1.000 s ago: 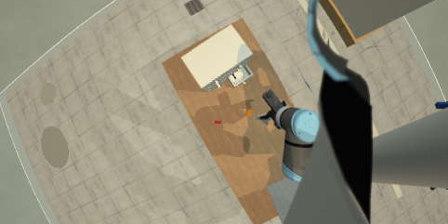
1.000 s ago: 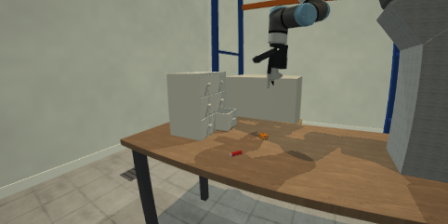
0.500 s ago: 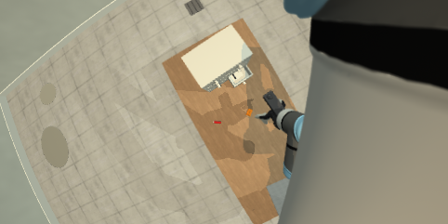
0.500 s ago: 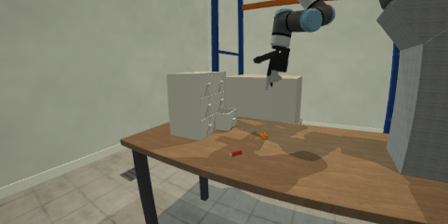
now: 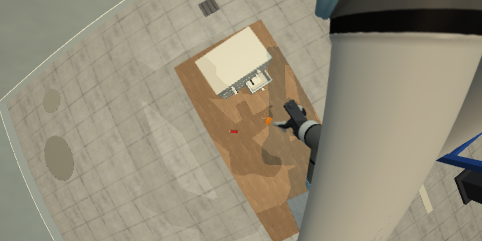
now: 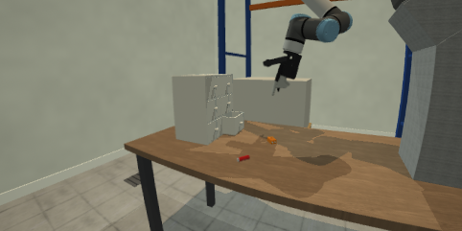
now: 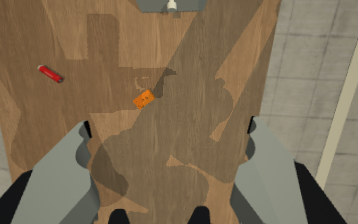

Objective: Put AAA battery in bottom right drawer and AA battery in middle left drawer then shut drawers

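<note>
Your gripper (image 5: 281,113) (image 6: 270,79) (image 7: 170,119) is above the tbl (image 5: 277,219) (image 6: 288,196) (image 7: 155,150), fingers wide apart, nothing held. Red batt. (image 5: 234,131) (image 6: 243,158) (image 7: 50,74) lies flat on it, well apart from the orange block (image 5: 268,120) (image 6: 271,140) (image 7: 144,99); can't tell AA vs AAA. Your chest (image 5: 232,59) (image 6: 192,106) is upright, btm R drawer (image 5: 260,89) (image 6: 232,124) (image 7: 152,6) out; contents too small to ID.

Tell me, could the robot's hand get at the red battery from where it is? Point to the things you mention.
Probably yes: the hand (image 5: 283,114) (image 6: 274,80) (image 7: 170,119) is open above the table, and nothing covers the red battery (image 5: 234,131) (image 6: 243,158) (image 7: 50,74).
</note>
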Robot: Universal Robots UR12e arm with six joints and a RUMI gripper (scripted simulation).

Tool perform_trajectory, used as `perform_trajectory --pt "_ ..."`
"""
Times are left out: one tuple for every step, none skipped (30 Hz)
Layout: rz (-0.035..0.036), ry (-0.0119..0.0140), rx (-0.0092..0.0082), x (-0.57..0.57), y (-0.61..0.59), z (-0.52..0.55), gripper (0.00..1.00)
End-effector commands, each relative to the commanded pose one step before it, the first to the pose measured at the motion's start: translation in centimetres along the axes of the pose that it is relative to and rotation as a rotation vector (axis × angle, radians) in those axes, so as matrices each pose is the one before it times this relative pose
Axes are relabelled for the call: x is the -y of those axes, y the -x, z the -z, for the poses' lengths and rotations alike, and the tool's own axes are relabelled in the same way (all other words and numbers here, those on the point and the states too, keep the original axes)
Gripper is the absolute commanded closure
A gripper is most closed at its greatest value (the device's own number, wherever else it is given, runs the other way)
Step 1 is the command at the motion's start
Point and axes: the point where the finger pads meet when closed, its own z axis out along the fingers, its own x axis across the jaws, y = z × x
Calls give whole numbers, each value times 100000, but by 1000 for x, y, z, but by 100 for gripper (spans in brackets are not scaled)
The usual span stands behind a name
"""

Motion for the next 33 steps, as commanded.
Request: perform_trajectory --pt "-49 -6635 -296 338 -23 -698 0" --pt "-6 -1197 -6 59 -7 -144 0" --pt "0 0 0 0 0 0 0" --pt "0 0 0 0 0 0 0" --pt "-8 -1217 -7 59 -8 -149 0" --pt "1 -1217 2 49 1 -143 0" --pt "11 -1217 10 39 10 -136 0" --pt "-3 -1260 -4 52 -4 -152 0" --pt "-8 -1287 -8 55 -9 -160 0" --pt "2 -1283 2 44 1 -153 0" --pt "11 -1277 13 32 12 -145 0" --pt "-6 -1332 -8 50 -8 -166 0" --pt "-6 -1348 -8 48 -8 -169 0" --pt "4 -1339 5 35 4 -160 0" --pt "13 -1330 18 22 16 -151 0" --pt "-13 -1410 -20 51 -17 -184 0" --pt "-3 -1397 -4 37 -4 -174 0" --pt "7 -1383 12 22 9 -164 0" --pt "2 -1410 2 27 2 -172 0" --pt "0 0 0 0 0 0 0" --pt "0 0 0 0 0 0 0" --pt "-7 -1449 -14 37 -12 -187 0" --pt "2 -1431 4 22 2 -176 0" --pt "11 -1411 22 8 16 -164 0" --pt "-9 -1484 -21 33 -16 -195 0" --pt "-2 -1468 -4 20 -4 -185 0" --pt "6 -1445 15 5 10 -173 0" --pt "0 -1472 -3 13 -2 -185 0" --pt "-4 -1491 -13 16 -9 -193 0" --pt "2 -1465 8 2 5 -180 0" --pt "5 -1453 17 -5 11 -174 0" --pt "-5 -1501 -22 11 -14 -198 0" --pt "0 -1472 0 -2 -1 -184 0"
